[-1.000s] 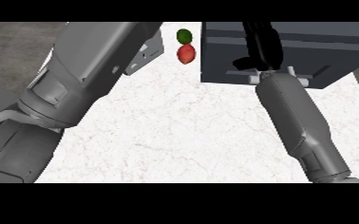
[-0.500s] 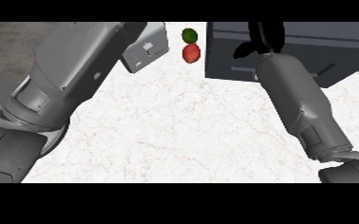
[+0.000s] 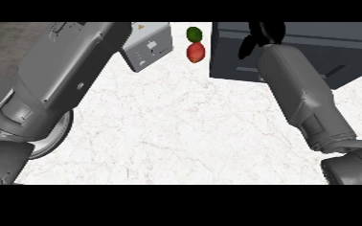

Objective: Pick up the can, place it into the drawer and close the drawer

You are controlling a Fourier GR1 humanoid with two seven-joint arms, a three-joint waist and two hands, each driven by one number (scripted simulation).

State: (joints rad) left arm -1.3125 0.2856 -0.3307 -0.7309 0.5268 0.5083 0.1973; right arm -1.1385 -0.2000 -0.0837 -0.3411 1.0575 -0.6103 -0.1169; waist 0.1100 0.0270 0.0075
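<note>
Counter (image 3: 176,124) carries the dark drawer (image 3: 311,43) at far right. Right hand (image 3: 260,38) sits over the drawer, fingers hanging, whether curled I cannot tell; can not visible, maybe under that hand. Left hand out of view. Left of the drawer: red fruit (image 3: 196,52), green fruit (image 3: 194,33). Judgement: release well inside the drawer before pushing.

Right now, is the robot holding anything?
Cannot tell. The right robot hand is over the dark drawer; no can shows. The left one is out of view.
</note>
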